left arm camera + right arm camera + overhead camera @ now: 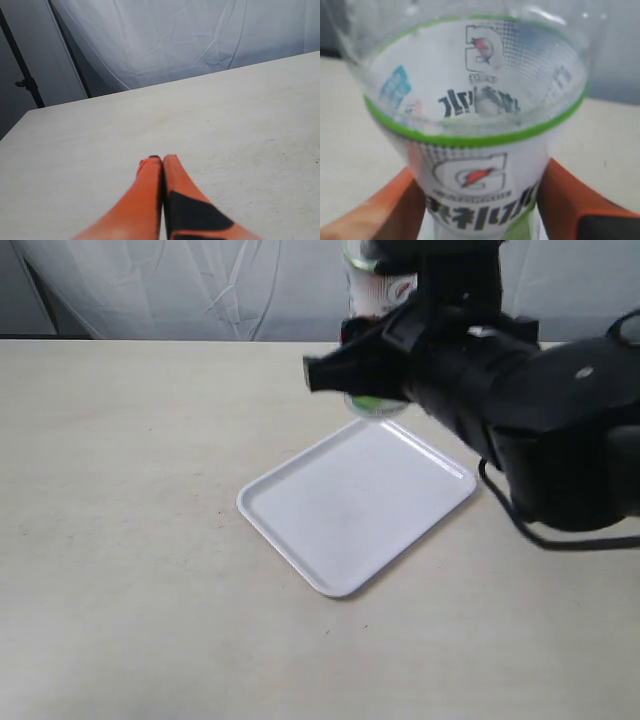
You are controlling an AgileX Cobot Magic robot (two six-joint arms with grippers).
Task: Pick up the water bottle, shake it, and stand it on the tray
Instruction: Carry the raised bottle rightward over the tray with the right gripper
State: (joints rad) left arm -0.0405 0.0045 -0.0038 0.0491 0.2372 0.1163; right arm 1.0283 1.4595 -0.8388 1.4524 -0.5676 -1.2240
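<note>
Above the tray's (300,558) far corner, the right gripper (480,215) pinches the water bottle (480,145); vigorous shaking could slip it free. Idle, the left gripper's (162,162) jaws are pressed together.

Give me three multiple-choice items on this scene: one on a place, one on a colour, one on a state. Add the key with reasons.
1. Where is the water bottle?
A. flat on the tray
B. gripped in the right claw
C. in the left claw

2. What colour is the tray?
A. white
B. green
C. black

3. What state is the left claw in?
A. open
B. shut, empty
C. shut on the tray

Key:
1 B: orange fingers press the bottle's label from both sides.
2 A: the exterior view shows it plain white.
3 B: its fingertips meet with nothing between them.
</note>
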